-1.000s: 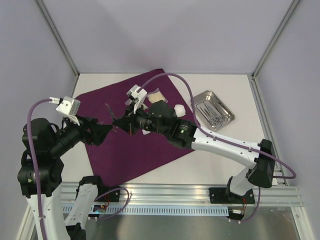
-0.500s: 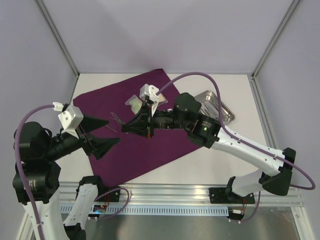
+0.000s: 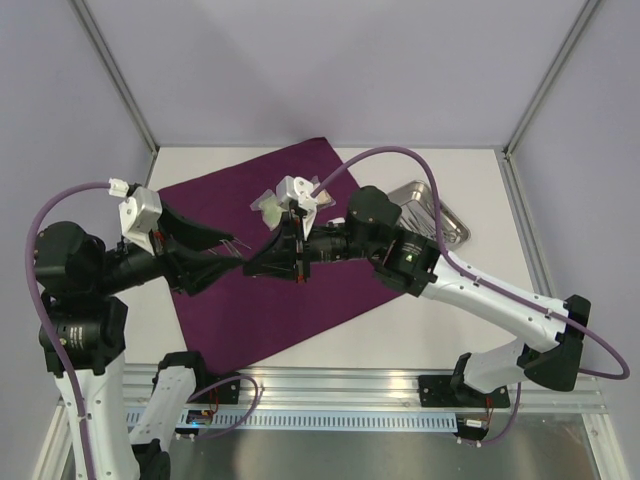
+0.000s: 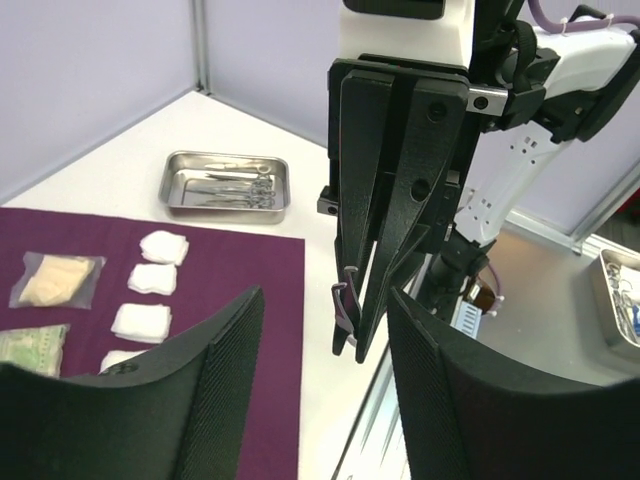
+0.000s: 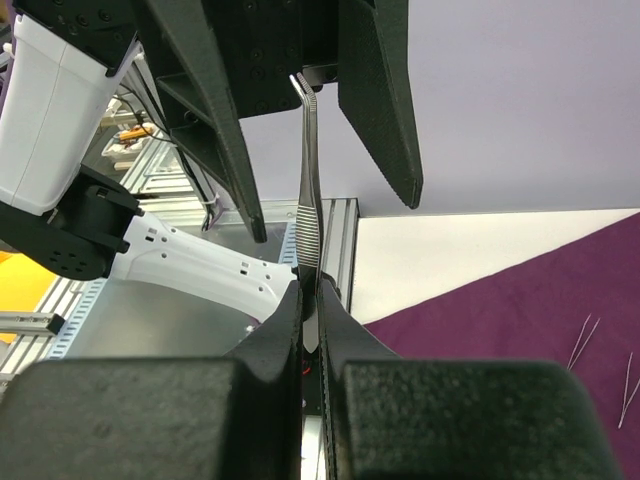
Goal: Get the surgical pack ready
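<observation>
My right gripper (image 3: pixel 250 268) is shut on a slim steel forceps (image 5: pixel 308 190) and holds it in the air over the deep-purple cloth (image 3: pixel 300 290). The forceps' curved tip points at my left gripper (image 3: pixel 240 252), which is open and empty, its two fingers (image 5: pixel 385 90) standing on either side of that tip without touching it. In the left wrist view the right gripper (image 4: pixel 365 335) hangs between my open left fingers (image 4: pixel 215 380). The steel tray (image 4: pixel 227 183) holds several instruments. Four gauze pads (image 4: pixel 153 278) and two clear packets (image 4: pixel 55 280) lie on the cloth (image 4: pixel 240 270).
The right arm covers part of the steel tray (image 3: pixel 450 222) at the table's back right. A clear packet (image 3: pixel 268 205) lies on the cloth behind the grippers. Thin steel pieces (image 5: pixel 580 340) lie on the cloth. A metal rail (image 3: pixel 350 385) runs along the near edge.
My left gripper has swung up and right until its open fingers flank the forceps tip. The right gripper, still shut on the forceps, has risen.
</observation>
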Tool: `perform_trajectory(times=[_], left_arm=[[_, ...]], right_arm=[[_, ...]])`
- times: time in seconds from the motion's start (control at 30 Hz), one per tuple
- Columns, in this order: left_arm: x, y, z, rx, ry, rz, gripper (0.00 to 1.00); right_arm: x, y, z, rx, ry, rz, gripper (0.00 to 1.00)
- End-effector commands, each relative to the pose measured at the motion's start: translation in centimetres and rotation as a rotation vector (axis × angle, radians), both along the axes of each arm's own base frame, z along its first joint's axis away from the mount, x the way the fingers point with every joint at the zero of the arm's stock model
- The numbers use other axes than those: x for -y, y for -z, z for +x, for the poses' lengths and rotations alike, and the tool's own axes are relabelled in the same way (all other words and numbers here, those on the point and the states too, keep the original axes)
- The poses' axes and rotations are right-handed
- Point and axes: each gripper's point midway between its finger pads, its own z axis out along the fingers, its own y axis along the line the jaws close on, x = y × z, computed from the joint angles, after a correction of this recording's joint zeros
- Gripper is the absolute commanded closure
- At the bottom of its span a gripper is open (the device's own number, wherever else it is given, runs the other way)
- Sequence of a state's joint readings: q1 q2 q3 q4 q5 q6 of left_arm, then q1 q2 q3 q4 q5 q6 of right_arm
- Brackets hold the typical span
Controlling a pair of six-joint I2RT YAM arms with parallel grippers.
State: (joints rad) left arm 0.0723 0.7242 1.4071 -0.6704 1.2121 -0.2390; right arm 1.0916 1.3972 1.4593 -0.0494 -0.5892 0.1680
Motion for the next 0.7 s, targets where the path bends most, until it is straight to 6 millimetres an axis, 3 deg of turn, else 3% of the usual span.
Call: perform_trajectory(times=[0.0,0.2,0.3,0.4,0.43,0.5,0.57,0.63,0.67], left_arm=[[0.3,-1.0,-0.4,0.012,0.036,-0.023,0.41],[0.3,-0.7,0.1,-0.014,0.025,-0.038,0.48],[0.2,-0.1,0.4,-0.037,0.012,-0.039,0.60],[0.2,0.3,0.5,-0.058,0.007,-0.044,0.84],[0.2,0.3,0.4,-0.061,0.003,-0.045,0.97],[0.0,0.2,0.5,-0.062,-0.024,-0.049,1.00],[-0.2,0.2,0.5,-0.087,-0.057,-0.060,1.00],[-0.9,0.5,1.8,-0.117,-0.156,-0.073,1.00],[-1.2,0.9,1.9,-0.150,-0.200,-0.078,1.00]], right_arm=[[-0.1,-1.2,-0.2,0.014,-0.021,0.040,1.00],[-0.4,-1.7,0.0,0.016,-0.020,0.060,0.99],[-0.4,-1.7,-0.1,0.014,-0.020,0.061,1.00],[-0.3,-1.9,0.0,0.014,-0.014,0.063,1.00],[-0.4,-1.9,0.1,0.014,-0.013,0.063,0.99],[-0.4,-1.8,0.4,0.009,0.007,0.056,1.00],[-0.5,-0.9,1.9,-0.015,0.096,0.018,0.89],[-0.3,-0.3,3.5,-0.022,0.192,-0.001,0.65],[-0.1,0.0,4.1,-0.025,0.236,-0.010,0.63]])
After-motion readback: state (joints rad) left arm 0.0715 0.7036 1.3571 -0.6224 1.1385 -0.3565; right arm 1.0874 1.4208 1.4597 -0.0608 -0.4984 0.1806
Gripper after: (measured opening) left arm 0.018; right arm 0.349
